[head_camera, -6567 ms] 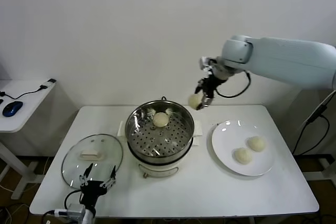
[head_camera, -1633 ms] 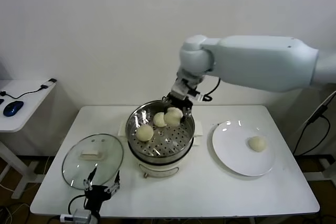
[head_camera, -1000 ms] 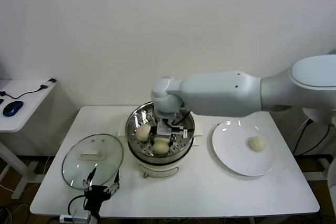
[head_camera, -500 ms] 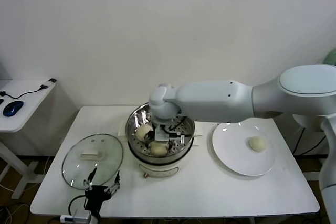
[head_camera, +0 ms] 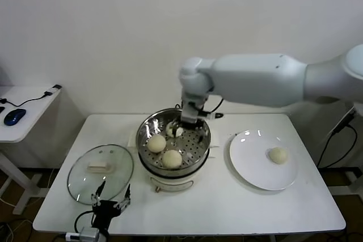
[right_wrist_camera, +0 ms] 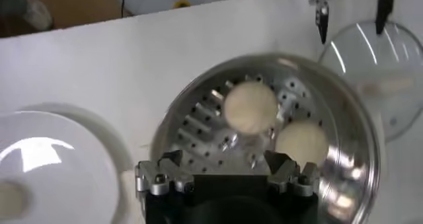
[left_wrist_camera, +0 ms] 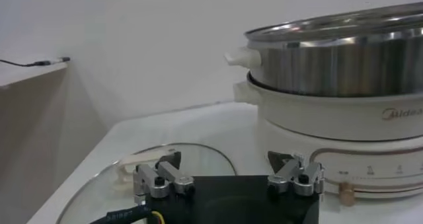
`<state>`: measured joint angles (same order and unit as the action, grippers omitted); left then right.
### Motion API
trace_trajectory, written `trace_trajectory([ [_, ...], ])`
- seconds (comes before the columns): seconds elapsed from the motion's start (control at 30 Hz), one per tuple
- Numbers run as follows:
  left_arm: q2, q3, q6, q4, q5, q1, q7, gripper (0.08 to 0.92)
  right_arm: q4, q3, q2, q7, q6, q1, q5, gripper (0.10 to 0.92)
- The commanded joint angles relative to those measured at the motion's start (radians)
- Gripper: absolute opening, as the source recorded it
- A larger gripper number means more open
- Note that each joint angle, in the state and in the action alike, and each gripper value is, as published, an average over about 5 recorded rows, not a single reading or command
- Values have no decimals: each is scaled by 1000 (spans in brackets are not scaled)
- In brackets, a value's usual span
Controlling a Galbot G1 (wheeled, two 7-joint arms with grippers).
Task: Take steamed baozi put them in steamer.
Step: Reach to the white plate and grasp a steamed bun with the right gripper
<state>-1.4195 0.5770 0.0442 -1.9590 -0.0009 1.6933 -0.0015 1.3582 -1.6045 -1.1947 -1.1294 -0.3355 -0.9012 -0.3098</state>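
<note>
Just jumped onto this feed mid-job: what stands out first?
The big white right arm reaches across the middle, its right pincer open and empty above the back of the shiny steamer at table centre. Three baozi sit on its perforated tray, while one last bun lies on the white plate to the right. The left pincer waits open at the front edge by the glass lid.

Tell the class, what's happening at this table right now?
The right pincer, open and empty, hovers over the shiny steel steamer pot. Three round cream-white buns sit on its perforated tray; one more waits on the flat white plate. The left pincer idles open by the round glass lid.
</note>
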Motion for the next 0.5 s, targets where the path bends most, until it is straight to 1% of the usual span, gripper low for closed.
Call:
trace_trajectory([
  [0.03,-1,-1,2,-1,2,2,1,823,-62,-196,225,-40,130,-235,-245,823],
  [0.17,3,1,-2,-1,-1,0,-1,823,-77,-295,377,-25,267,-244,-220,823],
  [0.23,4,5,-4,0,-2,-2,-1,823,-90,-303,455,-14,318,-198,-169,823],
  [0.37,6,11,-6,-2,-4,-4,-2,823,-146,-161,583,8,378,21,-54,823],
  [0.5,3,16,-5,-11,-7,-1,-1,823,-221,54,638,18,404,267,30,823],
])
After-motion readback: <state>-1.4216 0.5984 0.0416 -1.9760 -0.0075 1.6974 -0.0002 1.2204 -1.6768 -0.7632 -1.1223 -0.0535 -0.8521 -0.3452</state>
